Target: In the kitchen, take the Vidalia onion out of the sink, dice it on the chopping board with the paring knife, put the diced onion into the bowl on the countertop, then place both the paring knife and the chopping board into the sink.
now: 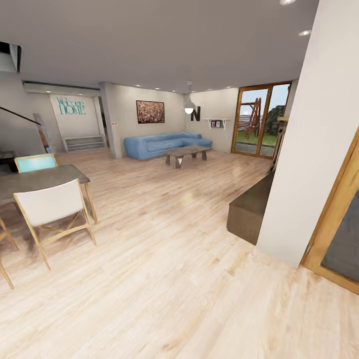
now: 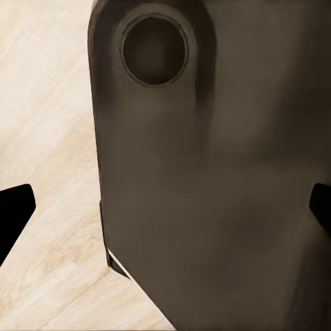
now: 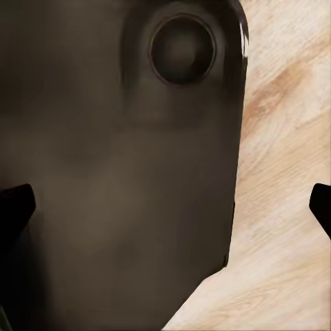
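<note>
Blue sofa (image 1: 167,143) — wood floor (image 1: 164,259)

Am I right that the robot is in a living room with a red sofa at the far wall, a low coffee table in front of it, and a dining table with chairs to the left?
Not quite: the head view shows the sofa is blue, not red. The coffee table in front of it and the dining table with chairs at left are as stated.
</note>
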Motion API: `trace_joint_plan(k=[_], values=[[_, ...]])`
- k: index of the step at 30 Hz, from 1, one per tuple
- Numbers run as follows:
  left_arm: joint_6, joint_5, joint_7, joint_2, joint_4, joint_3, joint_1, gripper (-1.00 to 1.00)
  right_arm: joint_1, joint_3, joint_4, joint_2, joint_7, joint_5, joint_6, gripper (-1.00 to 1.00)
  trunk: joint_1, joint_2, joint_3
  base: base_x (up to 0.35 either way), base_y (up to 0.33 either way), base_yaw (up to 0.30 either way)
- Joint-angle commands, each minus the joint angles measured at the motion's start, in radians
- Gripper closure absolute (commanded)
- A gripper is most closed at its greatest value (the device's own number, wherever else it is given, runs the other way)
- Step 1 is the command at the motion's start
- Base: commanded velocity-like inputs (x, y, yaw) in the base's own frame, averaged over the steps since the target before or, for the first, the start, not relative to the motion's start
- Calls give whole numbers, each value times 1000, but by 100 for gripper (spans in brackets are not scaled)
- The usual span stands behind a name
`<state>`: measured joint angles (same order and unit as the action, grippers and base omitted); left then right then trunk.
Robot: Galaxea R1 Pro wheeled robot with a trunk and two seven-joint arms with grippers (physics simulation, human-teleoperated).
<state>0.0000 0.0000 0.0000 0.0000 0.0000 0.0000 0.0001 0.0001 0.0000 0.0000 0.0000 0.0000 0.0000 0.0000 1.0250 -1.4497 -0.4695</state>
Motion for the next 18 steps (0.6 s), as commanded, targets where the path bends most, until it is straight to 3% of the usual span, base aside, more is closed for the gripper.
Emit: trace_joint_plan(k=[1,11,18], values=[[0,0,0,0,0,0,0,-100,0,0,0,0,0,0,0,-100,0,0,0,0,0,0],[0,-2,0,6,-2,-3,1,-100,-5,7,-39,48,-2,-5,-15,-100,0,0,0,0,0,0],[0,-2,0,11,-2,-3,1,-100,-5,7,-49,53,-2,-9,-21,-100,0,0,0,0,0,0]])
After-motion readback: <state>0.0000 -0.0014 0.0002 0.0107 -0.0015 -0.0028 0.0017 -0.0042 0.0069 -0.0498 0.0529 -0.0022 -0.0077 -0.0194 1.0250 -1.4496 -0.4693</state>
